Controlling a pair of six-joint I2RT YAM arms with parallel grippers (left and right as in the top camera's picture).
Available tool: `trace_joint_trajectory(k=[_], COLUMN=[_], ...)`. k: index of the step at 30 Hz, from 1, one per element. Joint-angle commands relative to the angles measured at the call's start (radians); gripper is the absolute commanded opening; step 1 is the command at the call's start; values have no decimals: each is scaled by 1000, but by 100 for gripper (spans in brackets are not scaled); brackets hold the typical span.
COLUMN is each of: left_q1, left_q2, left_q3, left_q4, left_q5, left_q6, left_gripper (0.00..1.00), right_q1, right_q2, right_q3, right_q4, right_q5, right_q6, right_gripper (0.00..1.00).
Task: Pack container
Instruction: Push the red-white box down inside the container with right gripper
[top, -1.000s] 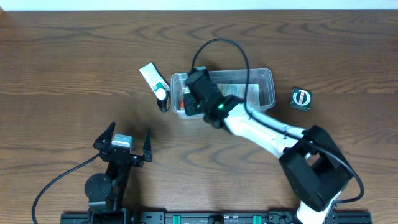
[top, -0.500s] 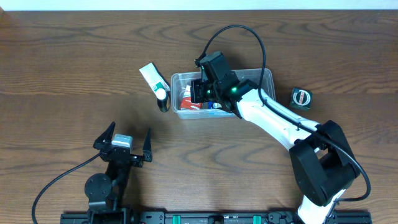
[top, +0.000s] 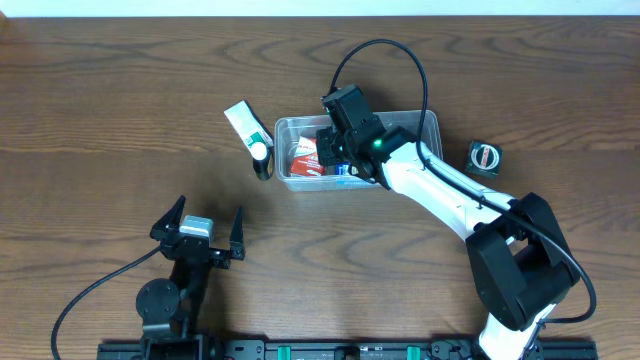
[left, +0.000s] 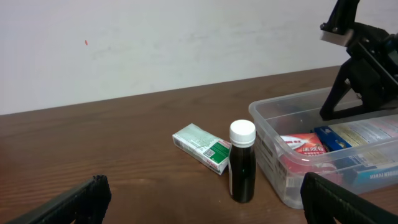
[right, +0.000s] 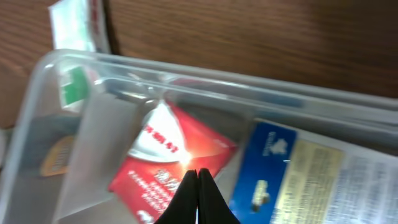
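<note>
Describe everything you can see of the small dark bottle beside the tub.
The bottle is a small, dark, glossy cylinder with a white cap closed on top. It stands upright on the wooden table, just off the clear container's left end, with a green-and-white box lying just beyond it. Nothing grips it; whether it touches box or container cannot be told.

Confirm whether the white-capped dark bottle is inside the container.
No, the bottle stands upright on the table outside the container, beside a green-and-white box.
</note>
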Motion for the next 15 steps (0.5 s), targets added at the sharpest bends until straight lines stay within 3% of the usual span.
trace_joint_trajectory(k=[1,15], left_q1=[5,5], left_q2=[-1,-1], left_q3=[-18,-18], left_q4=[-33,-33], left_q5=[13,13], left_q6=[6,6], left_gripper=[98,98], right_q1=[11,66], right_q2=[-3,76], right_q3=[19,19], right_q4=[-4,27], right_q5=[96,114], right_q6=[-44,-44], right_gripper=[1,1])
